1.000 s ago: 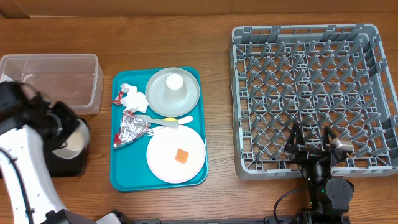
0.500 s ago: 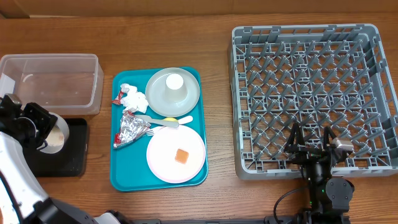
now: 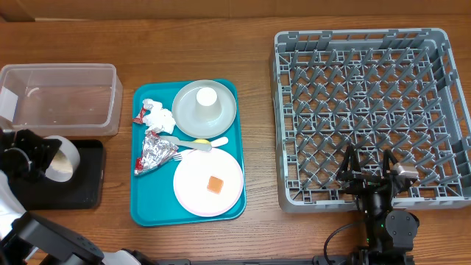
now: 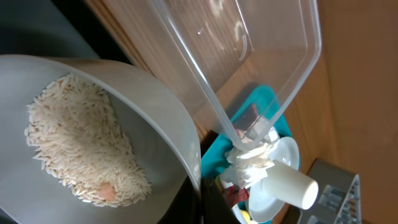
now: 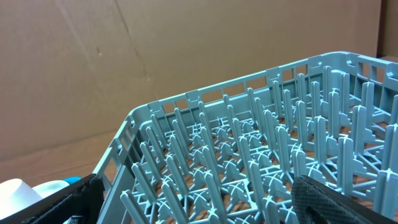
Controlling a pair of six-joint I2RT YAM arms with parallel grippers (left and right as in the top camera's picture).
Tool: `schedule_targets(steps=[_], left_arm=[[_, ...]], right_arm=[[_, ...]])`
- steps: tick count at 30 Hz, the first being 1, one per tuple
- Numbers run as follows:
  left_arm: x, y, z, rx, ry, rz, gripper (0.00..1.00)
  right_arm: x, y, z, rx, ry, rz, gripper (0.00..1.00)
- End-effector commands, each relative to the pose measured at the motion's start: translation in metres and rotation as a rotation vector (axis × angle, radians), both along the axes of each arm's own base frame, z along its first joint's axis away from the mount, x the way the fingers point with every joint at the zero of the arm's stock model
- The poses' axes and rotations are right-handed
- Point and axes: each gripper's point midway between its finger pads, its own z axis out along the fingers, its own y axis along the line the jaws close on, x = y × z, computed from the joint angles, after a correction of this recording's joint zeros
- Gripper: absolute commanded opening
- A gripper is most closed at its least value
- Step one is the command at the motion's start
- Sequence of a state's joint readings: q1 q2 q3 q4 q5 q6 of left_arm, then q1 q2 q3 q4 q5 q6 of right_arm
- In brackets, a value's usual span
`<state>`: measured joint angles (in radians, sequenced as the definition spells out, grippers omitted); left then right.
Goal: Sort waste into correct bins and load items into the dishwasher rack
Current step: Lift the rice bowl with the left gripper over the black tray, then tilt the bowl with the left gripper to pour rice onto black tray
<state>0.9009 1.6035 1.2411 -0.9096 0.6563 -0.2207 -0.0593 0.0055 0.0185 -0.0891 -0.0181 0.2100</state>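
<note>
At the far left of the counter (image 3: pixel 221 51), the left pincer (image 3: pixel 45 158) is clenched on the white bowl (image 3: pixel 62 159). It holds the bowl tipped on its side over the shallow black tray (image 3: pixel 82 184). The left wrist view shows loose white rice (image 4: pixel 81 149) lying against the bowl's inner wall, with a small orange-pink bit among it. Just behind the black tray stands the clear tub (image 3: pixel 62 96).

To the right is the teal tray (image 3: pixel 140 210). On it are crumpled napkins (image 3: pixel 159 116), a red-and-white wrapper (image 3: pixel 138 116) and crumpled foil (image 3: pixel 156 153) along its left side. A small white cup (image 3: pixel 206 98) stands upturned on the grey-green plate (image 3: pixel 221 118). A pale fork (image 3: pixel 190 145) and white spoon (image 3: pixel 201 140) lie between the plates. An orange cube (image 3: pixel 214 184) sits on the pinkish plate (image 3: pixel 195 195).

The grey dishwasher rack (image 3: pixel 372 44) stands well apart on the right, with only its pegs showing inside. The right pincer (image 3: pixel 366 175) hangs released at the rack's near edge, fingers spread and grasping nothing.
</note>
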Motion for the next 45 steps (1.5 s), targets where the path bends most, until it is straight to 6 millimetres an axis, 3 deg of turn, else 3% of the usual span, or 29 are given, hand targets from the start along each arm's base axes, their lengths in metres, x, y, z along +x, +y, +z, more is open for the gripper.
schedule_targets(steps=[1, 8, 15, 20, 31, 37, 45], left_arm=[[0.0, 0.006, 0.019, 0.008, -0.1, -0.036, 0.04], [-0.007, 0.01, 0.042, -0.072, -0.264, -0.034, 0.04], [-0.013, 0.015, 0.044, -0.062, -0.28, -0.031, 0.04], [-0.008, 0.008, 0.053, -0.092, -0.35, -0.062, 0.04], [-0.022, 0.014, 0.021, -0.143, -0.37, -0.012, 0.04], [-0.025, 0.019, 0.031, -0.162, -0.578, -0.062, 0.04], [-0.023, 0.018, 0.013, -0.237, -0.599, -0.06, 0.04]], right_arm=[[0.0, -0.003, -0.003, 0.007, 0.001, -0.016, 1.0], [0.0, -0.003, -0.003, 0.007, 0.002, -0.016, 1.0], [0.0, -0.003, -0.003, 0.007, 0.001, -0.016, 1.0], [0.0, -0.003, -0.003, 0.007, 0.001, -0.016, 1.0], [0.0, -0.003, -0.003, 0.007, 0.001, -0.016, 1.0], [0.0, -0.003, -0.003, 0.007, 0.002, -0.016, 1.0], [0.0, -0.003, -0.003, 0.007, 0.001, -0.016, 1.0]])
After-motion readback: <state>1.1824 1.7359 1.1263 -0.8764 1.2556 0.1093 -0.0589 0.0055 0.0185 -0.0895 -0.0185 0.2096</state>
